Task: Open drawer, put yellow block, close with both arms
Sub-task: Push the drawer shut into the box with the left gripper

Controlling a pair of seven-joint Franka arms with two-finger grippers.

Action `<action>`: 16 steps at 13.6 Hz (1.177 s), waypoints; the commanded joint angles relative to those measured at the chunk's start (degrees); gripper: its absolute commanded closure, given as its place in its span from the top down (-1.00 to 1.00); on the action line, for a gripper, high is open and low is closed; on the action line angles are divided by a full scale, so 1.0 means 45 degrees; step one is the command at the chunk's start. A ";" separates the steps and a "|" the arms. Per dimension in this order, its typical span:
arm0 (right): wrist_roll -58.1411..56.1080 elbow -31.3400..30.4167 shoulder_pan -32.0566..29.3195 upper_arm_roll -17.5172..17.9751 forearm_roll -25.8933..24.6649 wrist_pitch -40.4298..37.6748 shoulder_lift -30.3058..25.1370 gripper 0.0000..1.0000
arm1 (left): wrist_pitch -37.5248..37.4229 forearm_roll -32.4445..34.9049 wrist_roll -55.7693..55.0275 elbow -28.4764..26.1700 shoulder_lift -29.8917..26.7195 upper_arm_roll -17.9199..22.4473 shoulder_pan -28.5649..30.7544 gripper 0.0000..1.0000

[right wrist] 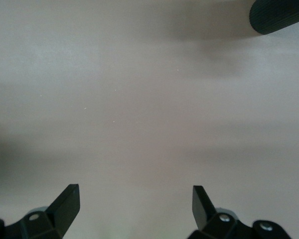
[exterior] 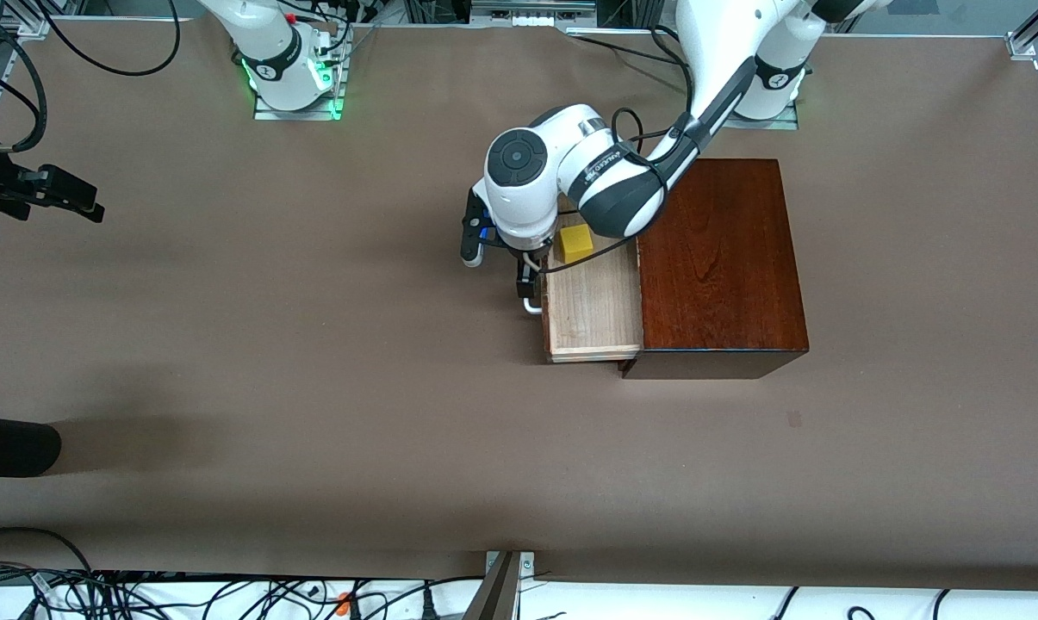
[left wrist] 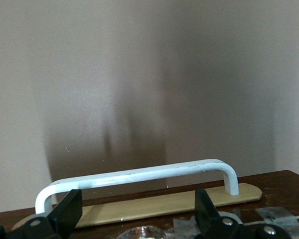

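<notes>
Pale wood drawer tray [exterior: 594,301] stands pulled out of the glossy dark mahogany box [exterior: 721,258]; small bright yellow cube [exterior: 574,244] already sits inside, in the corner farthest from the front camera. Left gripper [left wrist: 134,209] is at the white U-shaped bar handle [left wrist: 139,175], fingers spread, gripping nothing. Right gripper [right wrist: 134,204] waits over bare brown table [exterior: 269,344] at the right arm's end, equally wide, empty. Closing looks next: push the panel squarely along the slide with the left gripper, avoiding skew or shifting the box.
</notes>
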 commanded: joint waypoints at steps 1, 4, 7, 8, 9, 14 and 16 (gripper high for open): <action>-0.0140 0.0448 -0.0065 0.0102 0.0182 -0.0295 0.0165 1.00 | -0.0853 0.0328 -0.0024 0.0034 -0.0079 0.0129 0.0161 1.00; -0.0179 0.0448 -0.0065 0.0083 0.0182 -0.0295 0.0165 1.00 | -0.1439 0.0386 -0.0064 0.0034 -0.0216 0.0383 0.0162 1.00; -0.0179 0.0448 -0.0065 0.0083 0.0182 -0.0295 0.0165 1.00 | -0.2063 0.1088 -0.0180 0.0034 -0.0372 0.0462 0.0181 1.00; -0.0179 0.0448 -0.0065 0.0083 0.0182 -0.0295 0.0165 1.00 | -0.2259 0.1186 -0.0394 0.0034 -0.0392 0.0481 0.0181 1.00; -0.0179 0.0448 -0.0065 0.0083 0.0182 -0.0314 0.0165 1.00 | -0.2377 0.1323 -0.0550 0.0034 -0.0431 0.0481 0.0181 1.00; -0.0179 0.0448 -0.0065 0.0083 0.0182 -0.0295 0.0165 1.00 | -0.3177 0.1772 -0.0571 -0.0024 -0.0568 0.0462 0.0454 1.00; -0.0179 0.0448 -0.0065 0.0102 0.0182 -0.0295 0.0165 1.00 | -0.3510 0.1812 -0.0571 -0.0082 -0.0587 0.0462 0.0513 1.00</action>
